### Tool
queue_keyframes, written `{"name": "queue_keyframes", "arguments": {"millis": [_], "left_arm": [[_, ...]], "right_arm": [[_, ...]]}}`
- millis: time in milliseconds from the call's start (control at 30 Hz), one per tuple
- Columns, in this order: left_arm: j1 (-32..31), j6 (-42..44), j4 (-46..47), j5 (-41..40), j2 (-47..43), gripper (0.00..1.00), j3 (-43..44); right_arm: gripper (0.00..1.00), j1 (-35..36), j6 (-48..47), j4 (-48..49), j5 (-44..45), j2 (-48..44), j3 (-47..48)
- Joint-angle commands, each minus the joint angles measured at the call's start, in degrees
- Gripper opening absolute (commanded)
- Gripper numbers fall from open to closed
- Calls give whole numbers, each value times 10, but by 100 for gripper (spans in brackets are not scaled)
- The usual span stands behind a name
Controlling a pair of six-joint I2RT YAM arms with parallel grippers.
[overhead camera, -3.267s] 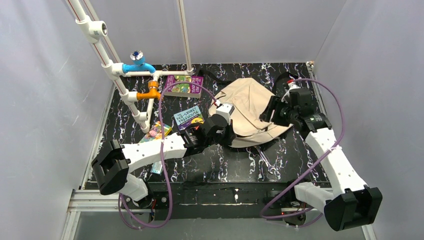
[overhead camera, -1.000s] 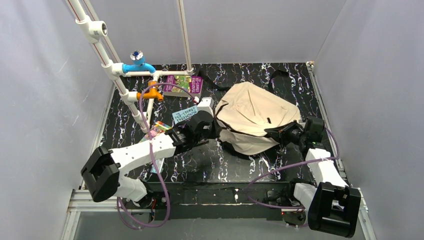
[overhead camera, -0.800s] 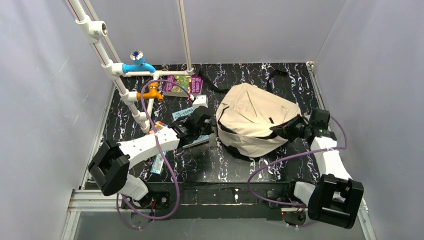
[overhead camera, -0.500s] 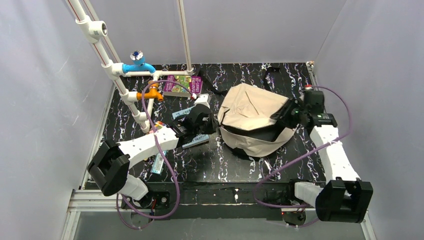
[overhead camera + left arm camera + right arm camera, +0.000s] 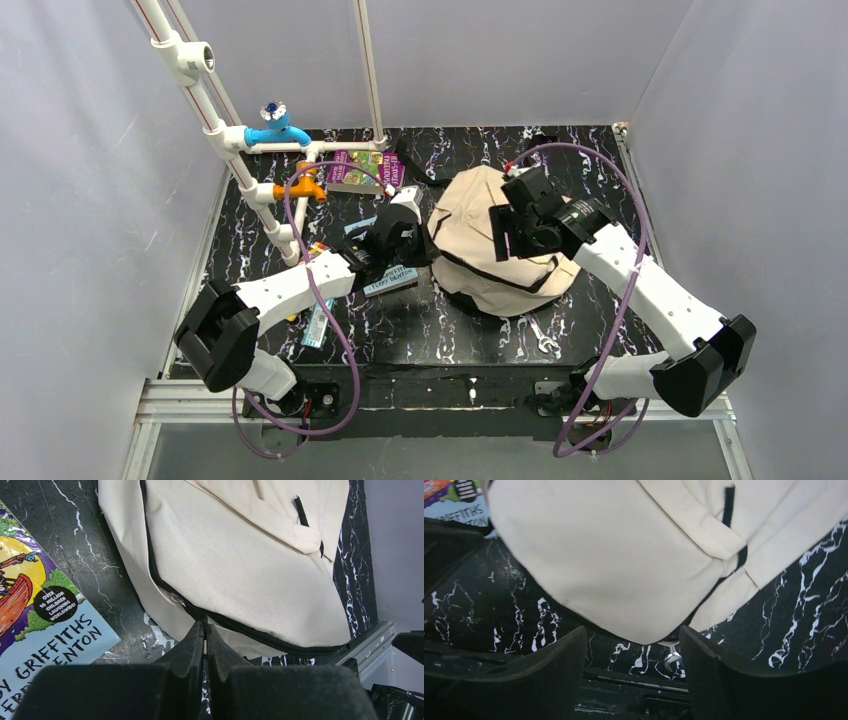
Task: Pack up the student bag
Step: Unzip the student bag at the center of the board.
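The student bag (image 5: 480,215) is a beige backpack lying in the middle of the black marbled table; it also shows in the left wrist view (image 5: 240,565) and the right wrist view (image 5: 624,565). My left gripper (image 5: 425,255) is at the bag's left edge. In the left wrist view it (image 5: 205,626) is pinched shut right on the black zipper line (image 5: 260,636). My right gripper (image 5: 505,232) hovers over the top of the bag. In the right wrist view it (image 5: 634,647) is open and empty, with its jaws wide apart above the bag's near edge.
A blue book (image 5: 392,276) lies under my left arm and shows in the left wrist view (image 5: 35,625). A purple book (image 5: 365,170) lies at the back. A silver wrench (image 5: 540,338) lies in front of the bag. Coloured packets (image 5: 315,260) and a white pipe frame (image 5: 255,165) stand at the left.
My right arm has let go of the bag's right side and swung up over its top, now open. The bag has settled and the wrench shows. My left gripper stays at the zipper.
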Motion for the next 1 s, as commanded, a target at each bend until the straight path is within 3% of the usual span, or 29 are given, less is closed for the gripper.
{"name": "queue_keyframes", "arguments": {"millis": [0, 167, 300, 367, 700, 800, 867, 967], "left_arm": [[3, -6, 9, 27, -17, 0, 12], [3, -11, 8, 34, -25, 0, 12], [3, -10, 0, 31, -31, 0, 9], [4, -7, -8, 26, -35, 0, 7], [9, -2, -32, 9, -48, 0, 5], [9, -7, -35, 6, -49, 0, 3], [8, -8, -36, 0, -50, 0, 1], [9, -7, -36, -20, -45, 0, 3]], "right_arm": [[77, 58, -61, 26, -19, 24, 43], [79, 157, -187, 210, -27, 52, -1], [75, 170, -248, 294, 32, 90, -24], [71, 167, -255, 320, 80, 97, -40], [46, 162, -242, 414, 110, 99, -131], [44, 160, -236, 435, 120, 100, -146], [33, 160, -221, 438, 146, 97, -155], [1, 157, -207, 440, 168, 73, -175]]}}
